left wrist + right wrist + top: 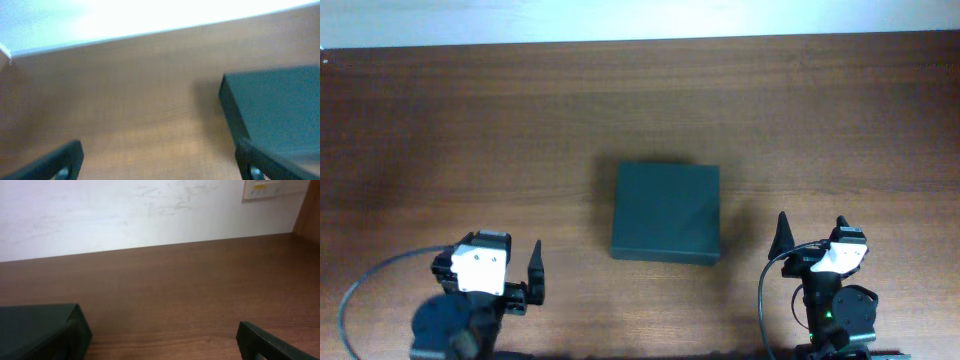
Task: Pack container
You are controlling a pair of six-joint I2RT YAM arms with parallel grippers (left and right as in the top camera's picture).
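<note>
The container (pixel 666 212) is a dark green-black flat box. It lies shut on the wooden table (pixel 470 130), in the middle. My left gripper (pixel 488 258) is open and empty near the front edge, left of the container and apart from it. In the left wrist view its jaws (pixel 160 162) are spread wide over bare wood, with the container (pixel 280 105) at the right. My right gripper (pixel 811 232) is open and empty, just right of the container's front corner. In the right wrist view its jaws (pixel 160 342) frame bare wood. The container (pixel 35 325) shows at the lower left there, and the left finger blends into it.
A white wall runs behind the table's far edge (pixel 640 40). A pale wall plate (pixel 270 187) is at the upper right of the right wrist view. A grey cable (pixel 370 280) loops beside the left arm's base.
</note>
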